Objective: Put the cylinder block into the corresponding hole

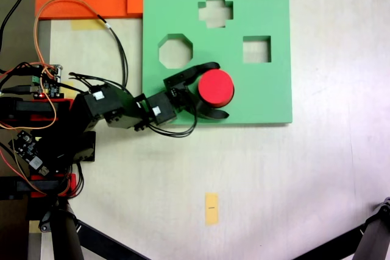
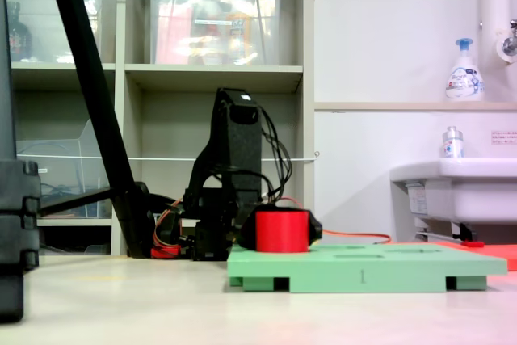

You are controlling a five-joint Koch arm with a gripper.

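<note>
No readable text is showing in either exterior view. The pump bottle (image 2: 464,70) is bearing a label too blurred to make out; nothing else legible.

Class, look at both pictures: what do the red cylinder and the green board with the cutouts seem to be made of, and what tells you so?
The cylinder block: probably foam, matte bright red, with no gloss or highlight on its flat top in either exterior view. The green board: likely the same sort of dense foam, matte and evenly coloured, thick in the second exterior view, with cleanly cut openings. Neither picture shows texture closely, so soft plastic cannot be ruled out.
</note>
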